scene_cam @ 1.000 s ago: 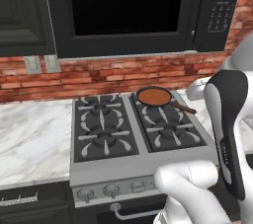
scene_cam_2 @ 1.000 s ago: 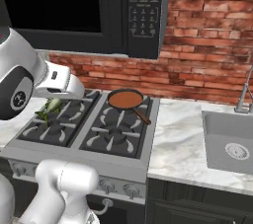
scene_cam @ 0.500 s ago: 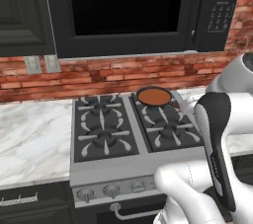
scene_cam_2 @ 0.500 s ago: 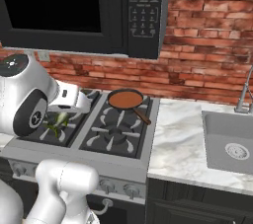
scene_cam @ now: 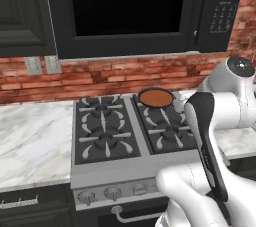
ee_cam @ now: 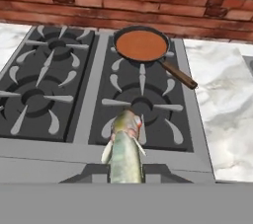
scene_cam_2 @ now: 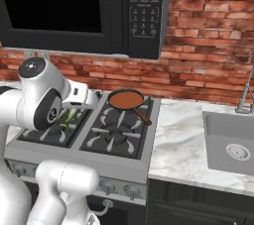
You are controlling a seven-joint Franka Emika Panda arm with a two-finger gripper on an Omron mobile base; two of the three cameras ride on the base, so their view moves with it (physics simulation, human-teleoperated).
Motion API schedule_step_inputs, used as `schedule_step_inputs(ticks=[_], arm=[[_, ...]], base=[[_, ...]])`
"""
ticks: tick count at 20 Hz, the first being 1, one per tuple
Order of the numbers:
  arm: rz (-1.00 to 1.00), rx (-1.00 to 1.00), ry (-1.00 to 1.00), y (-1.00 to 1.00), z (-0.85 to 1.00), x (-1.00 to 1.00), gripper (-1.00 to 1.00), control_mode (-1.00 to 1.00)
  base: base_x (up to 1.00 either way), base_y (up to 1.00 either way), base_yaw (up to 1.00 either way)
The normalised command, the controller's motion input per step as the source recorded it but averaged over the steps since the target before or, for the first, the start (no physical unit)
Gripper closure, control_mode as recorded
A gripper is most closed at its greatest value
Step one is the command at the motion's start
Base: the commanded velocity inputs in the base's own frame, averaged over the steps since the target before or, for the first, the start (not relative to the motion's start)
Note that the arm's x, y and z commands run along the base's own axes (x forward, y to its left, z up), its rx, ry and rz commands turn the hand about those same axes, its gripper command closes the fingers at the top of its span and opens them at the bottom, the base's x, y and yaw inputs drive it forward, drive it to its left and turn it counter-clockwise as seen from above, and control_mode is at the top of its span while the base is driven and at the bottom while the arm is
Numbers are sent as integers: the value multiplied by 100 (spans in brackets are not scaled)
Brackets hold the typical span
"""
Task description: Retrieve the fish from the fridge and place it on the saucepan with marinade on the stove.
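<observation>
Olive-green fish is clenched in my claw at the bottom centre of the hand view, its head pointing up over the front right burner of the stove. In the upper middle of the frame sits the saucepan on the rear right burner, with the marinade inside. Right of the stove lies the marble bench.

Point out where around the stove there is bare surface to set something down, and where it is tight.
Bare marble counter lies left of the stove, and a narrower strip sits between stove and sink. Three burners carry nothing. The back right burner is tight: the saucepan with marinade fills it. The gripper holds the fish over the stove's front.
</observation>
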Motion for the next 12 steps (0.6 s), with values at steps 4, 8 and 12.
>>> schedule_step_inputs(ticks=[4, 8, 12], arm=[[0, 0, 4, -1, -27, 41, 100, -100], [0, 0, 1, 0, -35, 53, 100, -100], [0, 0, 4, -1, -22, 56, 100, -100]], base=[[0, 0, 0], [0, 0, 0], [0, 0, 0]])
